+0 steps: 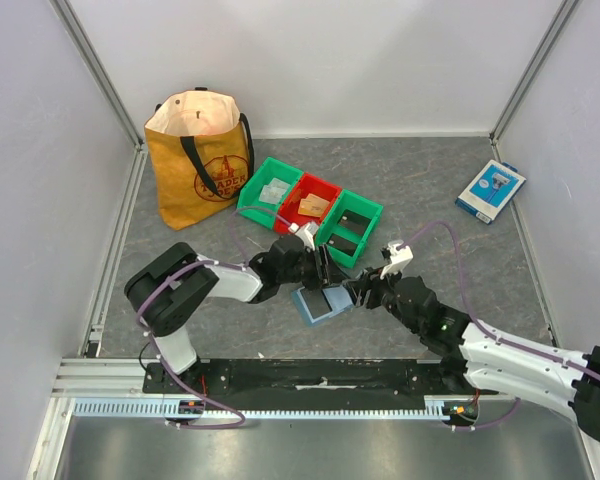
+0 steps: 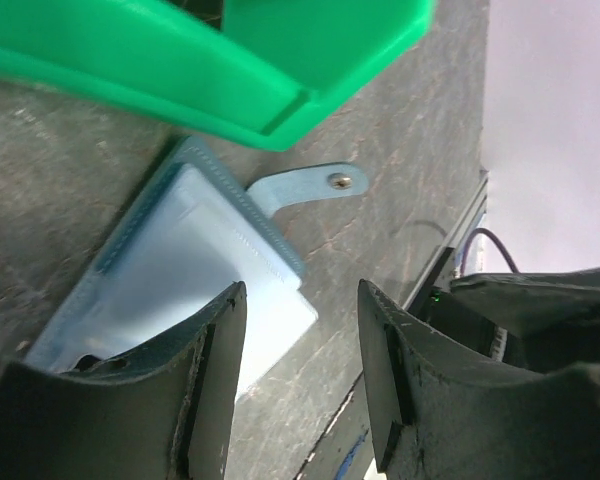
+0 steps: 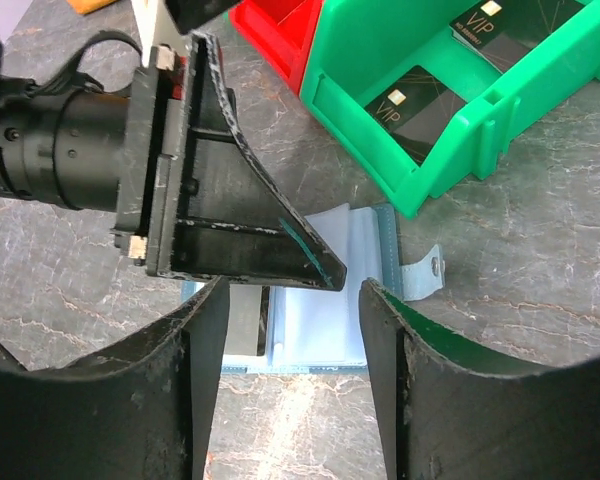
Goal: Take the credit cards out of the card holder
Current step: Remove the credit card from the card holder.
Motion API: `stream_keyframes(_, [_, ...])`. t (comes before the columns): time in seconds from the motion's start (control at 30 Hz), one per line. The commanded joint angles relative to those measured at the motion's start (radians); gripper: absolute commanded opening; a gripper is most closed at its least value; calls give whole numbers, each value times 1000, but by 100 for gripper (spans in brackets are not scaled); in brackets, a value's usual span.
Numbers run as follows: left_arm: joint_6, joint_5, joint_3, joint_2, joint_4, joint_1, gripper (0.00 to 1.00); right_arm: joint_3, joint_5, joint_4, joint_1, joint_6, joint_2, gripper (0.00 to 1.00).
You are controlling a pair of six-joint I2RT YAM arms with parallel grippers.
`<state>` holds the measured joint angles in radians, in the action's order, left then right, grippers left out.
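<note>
The dusty-blue card holder (image 1: 322, 302) is being seen open and flat on the table (image 1: 430, 200), snap tab outward; orange-tan credit cards (image 1: 313, 205) are being held in a red bin (image 1: 325, 182).

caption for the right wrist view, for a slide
Right pincer open above the unfolded card holder, left pincer angled in over it, black VIP cards in the green bin beside.
</note>
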<state>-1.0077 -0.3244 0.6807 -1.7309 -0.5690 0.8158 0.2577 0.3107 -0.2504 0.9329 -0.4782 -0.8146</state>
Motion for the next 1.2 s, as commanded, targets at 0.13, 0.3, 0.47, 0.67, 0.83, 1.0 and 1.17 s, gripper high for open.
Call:
stream_keyframes(0.13, [73,120,-4,169,125,3,55,14,-87,-15,1,3,-61,51])
stream_keyframes(0.3, [147,281,-38,367,323,0,55,15,-152,-101,-5,-43,-178,44])
stream_keyframes(0.47, [179,294,-72,427,500,2,53,46,-280,-183,-35,-79,-316,42])
stream_keyframes(0.67, [199,228,-122,435,535,3,50,57,-396,-299,-92,-137,-431,38])
stream_keyframes(0.83, [213,180,-119,403,534,5,43,51,-461,-383,-123,-175,-517,37])
stream_keyframes(1.0, [222,168,-102,363,535,9,34,26,-481,-444,-146,-209,-575,33])
stream_keyframes(1.17, [216,159,-89,317,549,13,29,6,-510,-484,-154,-214,-620,29])
